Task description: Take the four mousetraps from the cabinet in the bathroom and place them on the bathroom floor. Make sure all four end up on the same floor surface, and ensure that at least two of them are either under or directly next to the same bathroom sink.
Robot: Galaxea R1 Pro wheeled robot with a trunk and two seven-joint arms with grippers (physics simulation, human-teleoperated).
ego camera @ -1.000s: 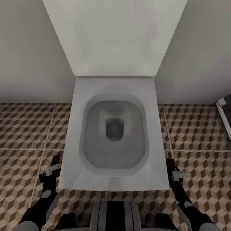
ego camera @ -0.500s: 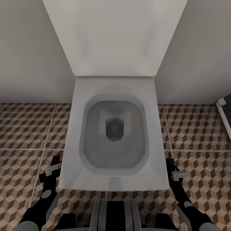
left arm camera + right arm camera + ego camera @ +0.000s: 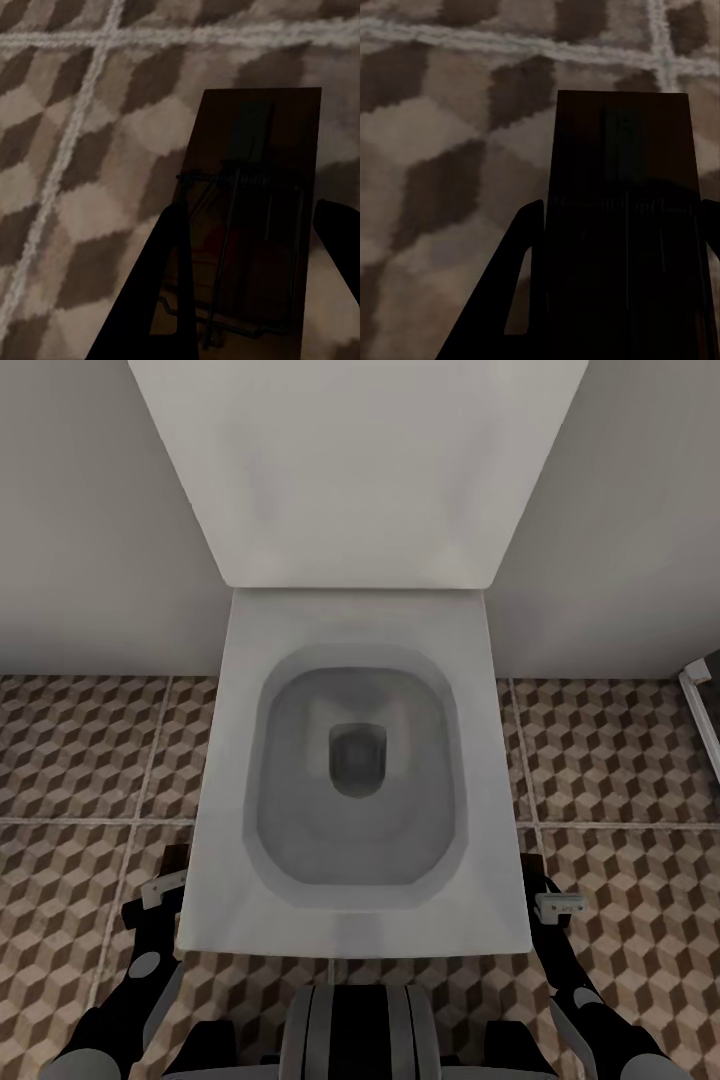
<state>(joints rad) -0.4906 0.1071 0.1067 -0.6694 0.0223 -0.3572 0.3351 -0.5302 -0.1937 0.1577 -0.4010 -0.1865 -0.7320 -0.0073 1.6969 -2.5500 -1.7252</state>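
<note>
The head view looks down on a white toilet [image 3: 355, 780] with its lid raised against the wall, standing on the bathroom floor [image 3: 80, 760] of cube-patterned tiles. The left gripper [image 3: 165, 880] hangs low beside the bowl's left edge, the right gripper [image 3: 550, 900] beside its right edge. In the left wrist view, the left gripper [image 3: 251, 247] clasps a mousetrap [image 3: 251, 202] between its dark fingers [image 3: 161, 292], above the tiles. In the right wrist view, the right gripper [image 3: 619, 247] likewise grasps a second mousetrap [image 3: 622, 187] over the floor.
</note>
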